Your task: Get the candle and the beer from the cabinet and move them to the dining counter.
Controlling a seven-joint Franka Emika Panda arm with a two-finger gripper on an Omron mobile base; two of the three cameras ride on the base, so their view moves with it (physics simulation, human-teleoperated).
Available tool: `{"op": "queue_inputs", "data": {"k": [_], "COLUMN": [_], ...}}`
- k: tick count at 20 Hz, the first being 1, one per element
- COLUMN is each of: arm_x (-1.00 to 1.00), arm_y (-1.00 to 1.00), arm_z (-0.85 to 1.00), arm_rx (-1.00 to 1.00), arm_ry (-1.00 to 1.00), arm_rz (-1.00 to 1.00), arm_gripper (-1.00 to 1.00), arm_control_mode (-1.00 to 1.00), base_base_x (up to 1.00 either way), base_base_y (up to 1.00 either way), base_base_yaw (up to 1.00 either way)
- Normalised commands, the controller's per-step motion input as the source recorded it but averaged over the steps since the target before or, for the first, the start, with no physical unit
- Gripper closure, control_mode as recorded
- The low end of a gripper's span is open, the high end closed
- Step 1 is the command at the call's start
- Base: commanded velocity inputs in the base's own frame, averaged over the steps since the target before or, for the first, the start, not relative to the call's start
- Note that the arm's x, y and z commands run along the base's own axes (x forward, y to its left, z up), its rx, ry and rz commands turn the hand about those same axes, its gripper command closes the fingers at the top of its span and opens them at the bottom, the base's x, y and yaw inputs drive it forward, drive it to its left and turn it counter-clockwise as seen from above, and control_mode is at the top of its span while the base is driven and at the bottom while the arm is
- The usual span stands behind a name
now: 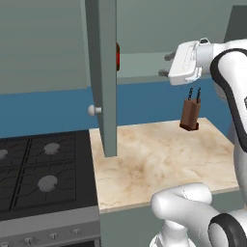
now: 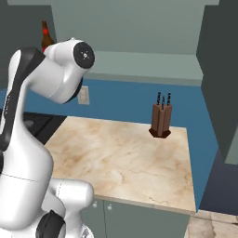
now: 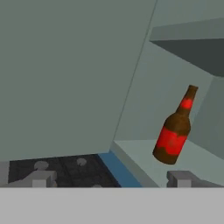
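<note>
Nearest to you, the marble worktop [image 1: 159,159] carries a brown knife block [image 2: 161,121] standing upright toward its far edge, against the blue backsplash [image 2: 125,100]. To the left of the worktop you see the black stove [image 1: 41,169] with its burners. Above, the cabinet [image 1: 140,60] stands with its door [image 1: 103,72] swung out toward you, edge-on in the left base view, with a pale round knob [image 1: 92,110] on its left face. The end effector [image 3: 109,178] is raised to the level of the cabinet's lower shelf, its jaws spread wide and holding nothing; the fingertips [image 3: 41,177] frame the opening. Farther in, the beer [image 3: 175,129] stands on the shelf floor, right of centre in the hand view and clear of the fingertips. You cannot make out the candle.
</note>
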Motion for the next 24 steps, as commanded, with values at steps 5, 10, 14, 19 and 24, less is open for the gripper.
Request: {"op": "queue_inputs", "data": {"k": [5, 10, 14, 19, 24], "arm_x": [0.27, 0.47, 0.46, 0.4, 0.34], "arm_y": [0.0, 0.02, 0.0, 0.02, 0.01], "arm_z": [0.0, -0.01, -0.01, 0.0, 0.0], "arm_rx": [0.0, 0.0, 0.01, 0.01, 0.02], "arm_ry": [0.02, 0.06, 0.04, 0.02, 0.0], "arm_rz": [0.0, 0.0, 0.0, 0.02, 0.04], "arm_gripper": [-1.0, -1.0, -1.0, -1.0, -1.0], "arm_control_mode": [-1.0, -1.0, -1.0, -1.0, -1.0], "base_base_x": [0.0, 0.0, 0.0, 0.0, 0.0], "base_base_y": [0.0, 0.0, 0.0, 0.0, 0.0], "base_base_yaw": [0.0, 0.0, 0.0, 0.0, 0.0]}}
